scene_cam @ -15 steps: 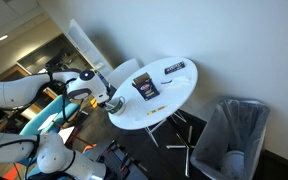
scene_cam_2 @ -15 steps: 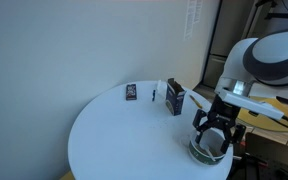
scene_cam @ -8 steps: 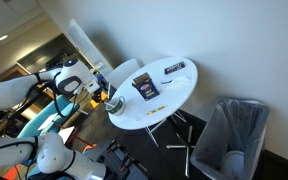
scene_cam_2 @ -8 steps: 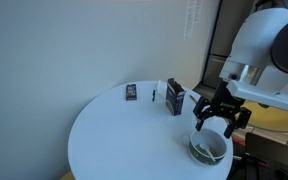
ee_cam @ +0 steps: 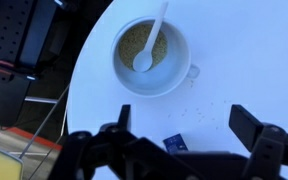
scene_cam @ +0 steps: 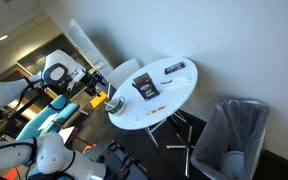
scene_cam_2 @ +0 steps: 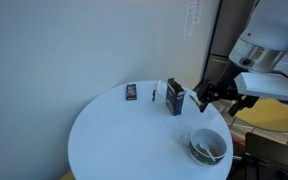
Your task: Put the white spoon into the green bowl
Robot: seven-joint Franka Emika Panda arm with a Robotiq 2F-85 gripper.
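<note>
The green bowl stands near the edge of the round white table; in the wrist view its outside looks pale and its inside tan. The white spoon lies in it, scoop down, handle leaning over the rim. In both exterior views the bowl sits at the table's edge, with the spoon inside. My gripper is open and empty, raised well above the table and apart from the bowl. It also shows in an exterior view.
An upright dark blue box and a flat black item stand toward the table's back. A small dark part of the box shows near the bowl in the wrist view. A grey bin stands on the floor beside the table. The table ends just past the bowl.
My gripper has lifted up and away from the bowl. The spoon stays behind in the bowl.
</note>
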